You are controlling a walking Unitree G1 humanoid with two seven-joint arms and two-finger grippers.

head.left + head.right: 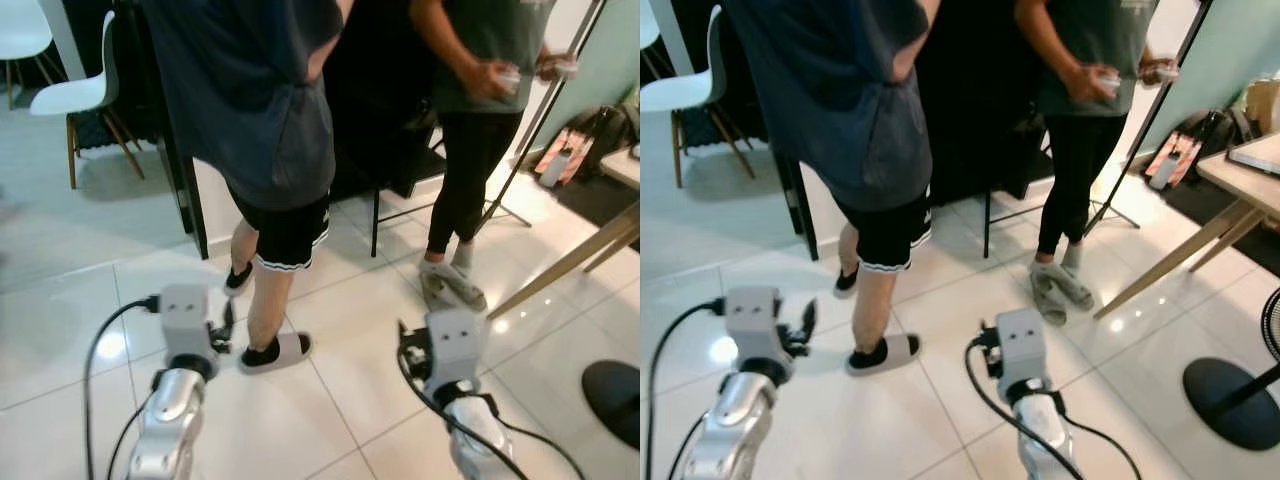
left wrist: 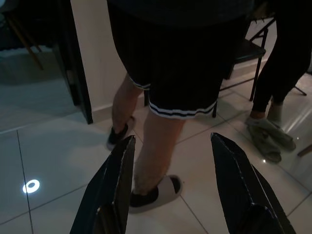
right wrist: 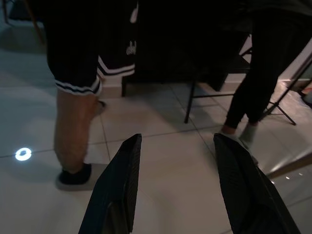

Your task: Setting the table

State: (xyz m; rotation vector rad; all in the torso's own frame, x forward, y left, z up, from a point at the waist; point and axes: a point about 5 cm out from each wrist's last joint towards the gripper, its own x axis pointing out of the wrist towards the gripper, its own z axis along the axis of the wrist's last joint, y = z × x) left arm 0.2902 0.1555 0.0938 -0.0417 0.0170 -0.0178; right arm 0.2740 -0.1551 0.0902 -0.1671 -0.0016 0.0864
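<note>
Both pincers hang apart and empty, and the wooden tabletop (image 1: 1252, 160) sits at two o'clock, nearer the right pincer (image 3: 176, 190) than the left pincer (image 2: 178, 190).

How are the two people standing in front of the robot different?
The nearer person wears black shorts with bare legs; the farther person wears long black leggings. The nearer person has pale slides over dark socks; the farther one wears grey slippers with pale socks. The farther person holds something small in both hands. Both stand on the white tiled floor in dark tops.
</note>
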